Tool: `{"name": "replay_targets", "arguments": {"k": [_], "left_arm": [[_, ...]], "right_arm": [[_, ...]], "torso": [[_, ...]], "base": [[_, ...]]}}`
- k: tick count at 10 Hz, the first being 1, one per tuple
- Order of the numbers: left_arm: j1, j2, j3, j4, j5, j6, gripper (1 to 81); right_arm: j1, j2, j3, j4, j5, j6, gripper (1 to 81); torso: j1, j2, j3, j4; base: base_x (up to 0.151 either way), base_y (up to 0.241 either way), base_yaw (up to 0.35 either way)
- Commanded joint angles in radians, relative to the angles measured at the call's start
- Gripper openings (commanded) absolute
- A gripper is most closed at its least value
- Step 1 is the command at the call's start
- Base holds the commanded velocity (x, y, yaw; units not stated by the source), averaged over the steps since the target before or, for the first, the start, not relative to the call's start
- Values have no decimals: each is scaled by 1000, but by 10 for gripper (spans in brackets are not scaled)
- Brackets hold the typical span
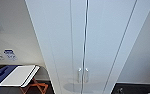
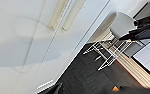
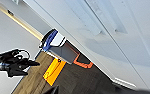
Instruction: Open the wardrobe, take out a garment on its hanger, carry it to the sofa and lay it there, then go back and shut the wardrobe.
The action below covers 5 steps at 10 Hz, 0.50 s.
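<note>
**A:** What is in front of you?

**B:** The wardrobe, close and square on. Both white doors are shut, meeting at a thin dark seam. Two small white handles sit side by side at that seam, low in my head view.

**A:** Where are your grippers?

**B:** My left gripper shows as a dark shape in the left wrist view, away from the door, with a white wire-legged chair behind it. My right gripper shows in the right wrist view, also off the door, near a folding stand with orange legs. Both grippers are fully open. Neither one touches anything.

**A:** And the garment?

**B:** I judge it hangs inside, behind the shut doors. I see no trace of it.

**A:** Which step is this?

**B:** By my reading, the first: opening the wardrobe. Nothing is done yet.

**A:** What does the next move need?

**B:** One gripper must rise to its nearer handle, ahead of it on the door, close round the narrow bar and pull outward. The handles sit close together, so aim matters.
</note>
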Motion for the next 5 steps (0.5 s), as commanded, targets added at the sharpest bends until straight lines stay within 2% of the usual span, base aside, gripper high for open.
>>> {"name": "replay_targets", "arguments": {"k": [1,3,5], "left_arm": [[-134,-20,27,-10,9,-3,811],[-180,3,15,-24,20,-14,811],[-219,24,3,-26,27,-17,811]], "right_arm": [[153,-5,13,16,-36,8,811],[191,30,1,13,-39,18,811],[228,71,-25,13,-75,18,811]], "torso": [[0,0,0,0],[0,0,0,0],[0,0,-1,0]], "base": [[0,0,0],[0,0,0],[0,0,0]]}}
